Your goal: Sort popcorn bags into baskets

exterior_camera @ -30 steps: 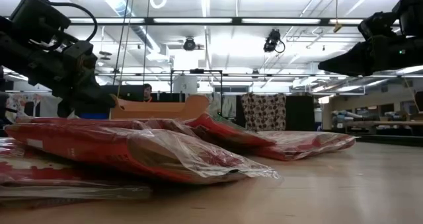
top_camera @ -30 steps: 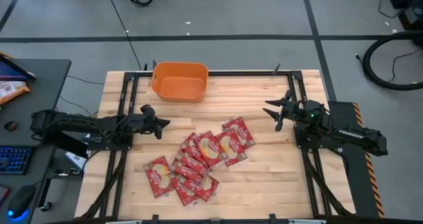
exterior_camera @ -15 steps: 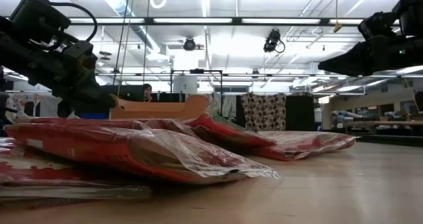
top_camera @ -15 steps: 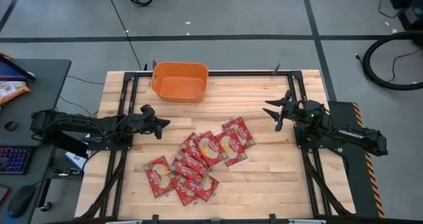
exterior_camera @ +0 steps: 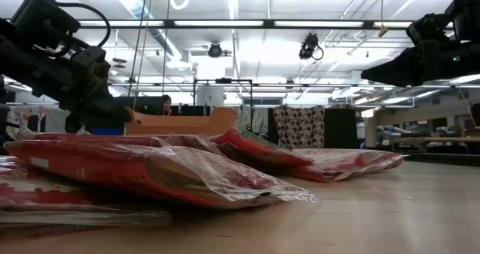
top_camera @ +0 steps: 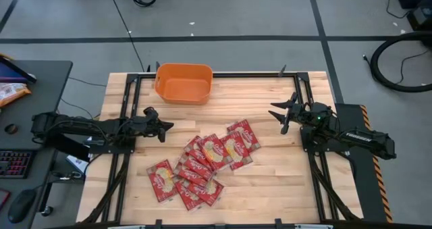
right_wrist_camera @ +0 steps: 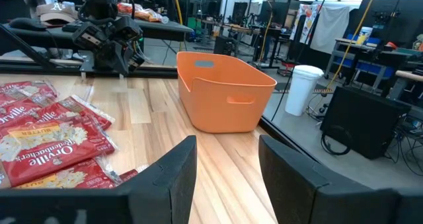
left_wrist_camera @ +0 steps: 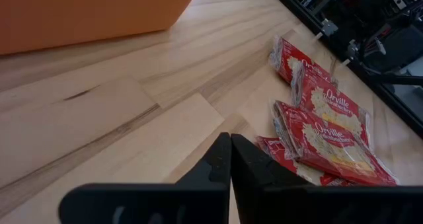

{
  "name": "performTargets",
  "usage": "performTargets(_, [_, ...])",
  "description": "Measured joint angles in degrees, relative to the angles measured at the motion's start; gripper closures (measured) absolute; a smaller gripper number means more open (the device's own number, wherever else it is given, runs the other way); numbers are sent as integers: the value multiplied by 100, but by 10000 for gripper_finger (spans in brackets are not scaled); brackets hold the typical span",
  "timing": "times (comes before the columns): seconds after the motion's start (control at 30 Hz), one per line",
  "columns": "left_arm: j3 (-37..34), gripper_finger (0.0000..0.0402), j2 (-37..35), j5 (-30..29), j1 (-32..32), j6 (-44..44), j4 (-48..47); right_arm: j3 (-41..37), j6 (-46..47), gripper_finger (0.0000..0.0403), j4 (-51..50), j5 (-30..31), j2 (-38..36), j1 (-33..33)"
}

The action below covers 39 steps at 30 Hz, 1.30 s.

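Wooden table (top_camera: 283, 182) holds popcorn bags (top_camera: 206, 163) strewn diagonally.

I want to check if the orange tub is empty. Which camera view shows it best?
The high view: it looks straight down into the orange tub, and no packet shows inside. The right wrist view shows its outer wall and rim, the left wrist view only one wall, and the low view only its top behind the red packets.

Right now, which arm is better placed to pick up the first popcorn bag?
Probably the left. Its gripper is low and close to the nearest bag, though it is shut and would have to open first. Both hover beside the pile, and the basket is empty.
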Motion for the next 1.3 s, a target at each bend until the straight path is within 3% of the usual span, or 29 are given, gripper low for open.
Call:
performTargets(0.3, [0,395,2,1,0,-153,17,0,0,235,-1,-1,0,0])
performTargets(0.5, [1,395,2,60,1,-2239,416,0,0,235,0,1,0,0])
performTargets(0.6, [1,395,0,284,1,-2714,667,0,0,235,-1,0,0,0])
performTargets(0.73, [1,395,0,880,1,-2441,1208,0,0,235,0,1,0,0])
performTargets(0.93, [1,395,0,2018,-1,-1195,3084,0,0,235,0,0,0,0])
performTargets(1.03, [9,395,0,2176,-1,-880,3799,0,0,235,-1,0,0,0])
performTargets(1.13, [254,392,10,2028,1,-576,3571,0,0,235,0,1,0,0])
performTargets(1.3, [1312,360,63,1787,-146,269,1877,0,0,235,-2,1,0,0])
